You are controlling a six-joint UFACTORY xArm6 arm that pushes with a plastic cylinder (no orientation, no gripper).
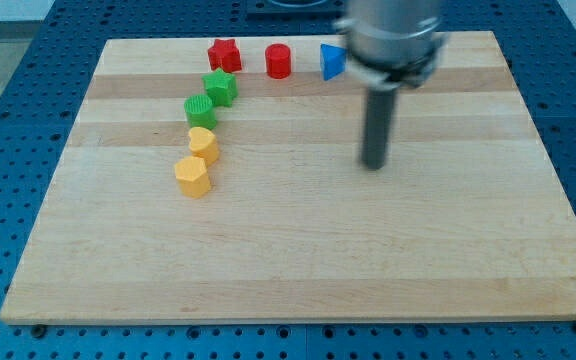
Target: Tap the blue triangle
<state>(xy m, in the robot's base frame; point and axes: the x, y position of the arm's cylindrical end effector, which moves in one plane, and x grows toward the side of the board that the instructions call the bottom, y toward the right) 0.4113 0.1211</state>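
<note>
camera view: a wooden board [298, 260] is seen laid on a blue perforated table [28, 90], w/ the arm's blurred grey body [393, 40] hanging over the board's top-right area. the dark rod is seen pointing straight down from it, and my tip [373, 166] is placed on bare wood, right of centre, w/ no block touched. no gripper is fitted, so no open or closed state can be reported; only the rod is carried.

the blue triangle [332, 62] is found near the view's top edge, just left of the arm body. it lies above and slightly left of my tip, apart from it. whether the arm body touches it can't be told.

to its left, a red cylinder [279, 61] and a red star [224, 54] are lined up along the top, each set apart from the next. below the red star, a curved chain is formed by a green star [220, 88], a green cylinder-like block [200, 110], a yellow block [202, 143] and a yellow hexagon-like block [193, 176], running down toward the view's left. neighbours in the chain are seen touching or nearly so. all of these are well apart from my tip, on its left.
</note>
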